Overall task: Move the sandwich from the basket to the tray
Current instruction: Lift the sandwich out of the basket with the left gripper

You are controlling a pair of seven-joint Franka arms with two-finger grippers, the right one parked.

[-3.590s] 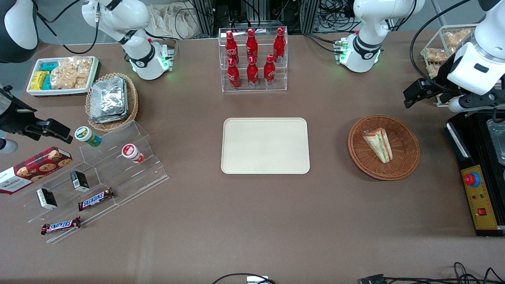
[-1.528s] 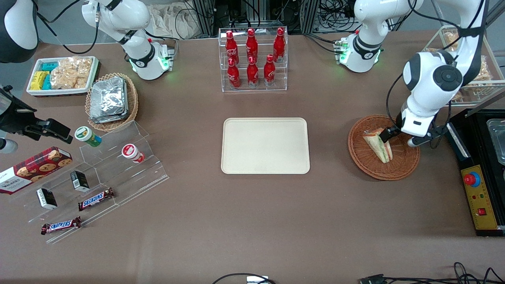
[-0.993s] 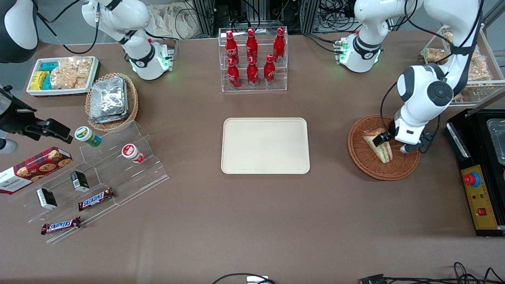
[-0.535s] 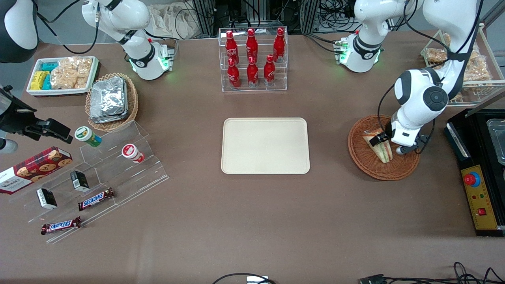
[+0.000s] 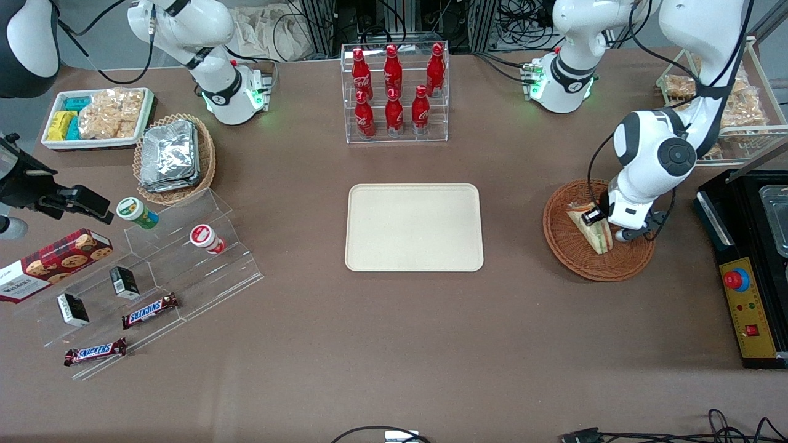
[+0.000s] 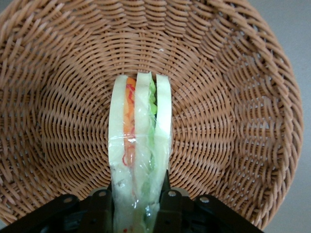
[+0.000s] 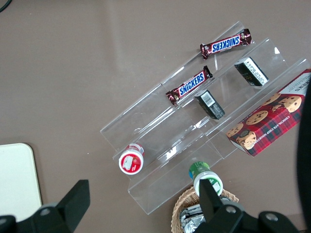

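Note:
The sandwich [image 5: 596, 237], a clear-wrapped wedge with green and orange layers, lies in the round brown wicker basket [image 5: 563, 258] toward the working arm's end of the table. My left gripper [image 5: 600, 216] is down in the basket with its fingers [image 6: 168, 195] pressed against both flat sides of the sandwich [image 6: 141, 131]. The wicker wall [image 6: 233, 97] surrounds it in the left wrist view. The cream-beige tray [image 5: 414, 227] lies at the table's middle and holds nothing; its corner shows in the right wrist view [image 7: 14, 179].
A clear rack of red bottles [image 5: 394, 92] stands farther from the camera than the tray. A black control box with a red button [image 5: 748, 307] and a wire crate of snack packs [image 5: 732, 104] flank the basket. A foil-pack basket [image 5: 174, 157] and acrylic steps [image 5: 184, 271] lie toward the parked arm's end.
My left arm came in from the table's end and lowered into the basket. Its fingers now sit on both sides of the sandwich, which has stayed in place.

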